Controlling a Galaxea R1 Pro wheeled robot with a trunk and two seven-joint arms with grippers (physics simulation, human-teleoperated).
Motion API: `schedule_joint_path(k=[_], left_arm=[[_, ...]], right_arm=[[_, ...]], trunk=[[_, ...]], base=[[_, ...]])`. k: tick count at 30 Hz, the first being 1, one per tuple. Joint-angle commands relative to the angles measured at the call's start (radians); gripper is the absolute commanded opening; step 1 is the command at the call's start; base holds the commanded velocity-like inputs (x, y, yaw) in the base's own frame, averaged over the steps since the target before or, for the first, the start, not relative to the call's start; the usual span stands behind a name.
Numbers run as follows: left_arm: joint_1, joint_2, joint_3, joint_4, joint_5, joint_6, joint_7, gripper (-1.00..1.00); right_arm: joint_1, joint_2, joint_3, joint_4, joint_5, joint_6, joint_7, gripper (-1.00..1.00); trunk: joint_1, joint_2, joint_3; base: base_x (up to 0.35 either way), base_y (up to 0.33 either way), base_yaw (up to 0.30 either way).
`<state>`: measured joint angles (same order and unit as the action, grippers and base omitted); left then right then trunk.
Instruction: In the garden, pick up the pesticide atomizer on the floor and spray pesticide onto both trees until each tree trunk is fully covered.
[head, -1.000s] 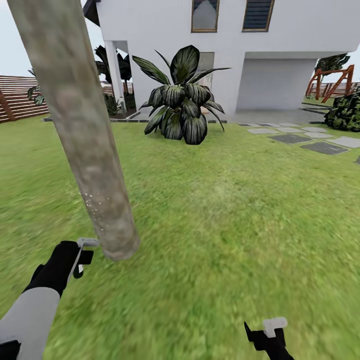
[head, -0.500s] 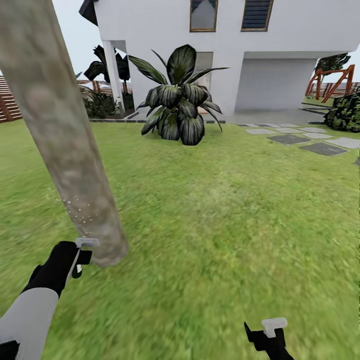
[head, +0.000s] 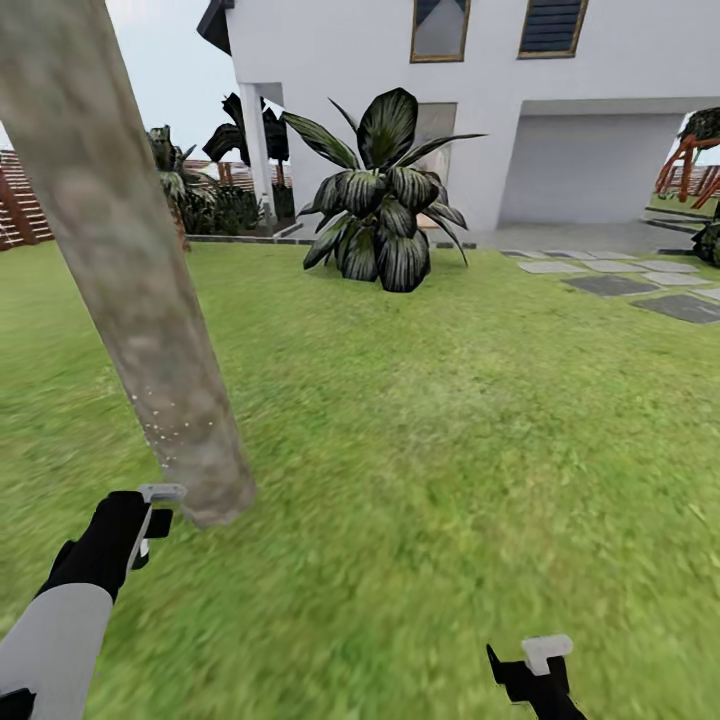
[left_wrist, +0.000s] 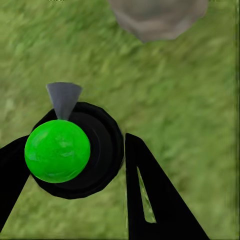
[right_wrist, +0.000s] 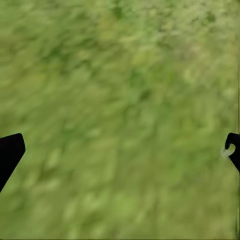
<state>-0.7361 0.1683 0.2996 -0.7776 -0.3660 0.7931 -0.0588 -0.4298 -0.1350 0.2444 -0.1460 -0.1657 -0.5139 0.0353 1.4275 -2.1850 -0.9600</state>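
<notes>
Since half a second earlier the head camera had swung left: house, striped-leaf plant and stepping stones all slid rightward in the picture, and more fence and planting showed beyond the trunk. Left arm kept much the same pose near the trunk's base.

Tree trunk (head: 130, 270) stood close in front, leaning across the head view, mottled grey-beige. A scatter of fine pale specks lay on its lower bark, just above the foot. In the left wrist view the trunk's base (left_wrist: 157, 17) met the grass ahead of the atomizer.

Left pincer (head: 150, 520) was clenched on the pesticide atomizer (left_wrist: 75, 150): black round body, bright green ball on top, grey cone nozzle aimed toward the trunk. One black finger (left_wrist: 155, 200) pressed against its side. From the head view the left pincer's own pale part (head: 160, 493) sat just beside the trunk's foot, not touching it.

Right pincer (head: 535, 665) hung low, well apart from the trunk, over bare lawn (right_wrist: 120, 120); its fingertips stood wide apart, released, nothing between them.

Beyond the trunk: striped-leaf plant (head: 385, 215) before the white house (head: 480, 90); grey stepping stones (head: 640, 290) farther off.
</notes>
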Motion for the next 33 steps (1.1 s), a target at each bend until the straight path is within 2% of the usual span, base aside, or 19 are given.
schedule_joint_path(k=[1,7,21,26,33], left_arm=[[0.000,-0.001,0.000,0.000,-0.002,0.000,0.000,-1.00],[0.000,-0.003,0.001,0.000,-0.001,0.000,-0.001,-1.00],[0.002,-0.003,0.001,0.003,-0.001,0.000,-0.004,-1.00],[0.009,-0.004,-0.005,0.053,-0.002,0.000,-0.005,-1.00],[0.009,-0.004,-0.002,0.049,-0.001,0.000,-0.006,-1.00]], right_arm=[[0.000,0.000,0.000,0.000,0.000,0.000,0.000,1.00],[0.000,0.000,0.001,0.000,0.000,0.000,0.000,1.00],[0.000,0.002,0.001,0.000,0.000,0.000,0.000,1.00],[0.000,0.002,0.001,-0.001,0.000,0.000,0.001,1.00],[0.000,-0.002,-0.001,0.000,0.000,0.000,0.000,1.00]], trunk=[[0.000,0.000,0.000],[0.000,0.000,0.000],[0.000,0.000,0.000],[0.000,0.000,0.000],[0.000,0.000,0.000]], base=[[0.194,-0.230,0.039],[0.206,-0.212,0.031],[0.179,-0.232,0.270],[0.175,-0.231,0.276],[0.101,-0.252,0.038]])
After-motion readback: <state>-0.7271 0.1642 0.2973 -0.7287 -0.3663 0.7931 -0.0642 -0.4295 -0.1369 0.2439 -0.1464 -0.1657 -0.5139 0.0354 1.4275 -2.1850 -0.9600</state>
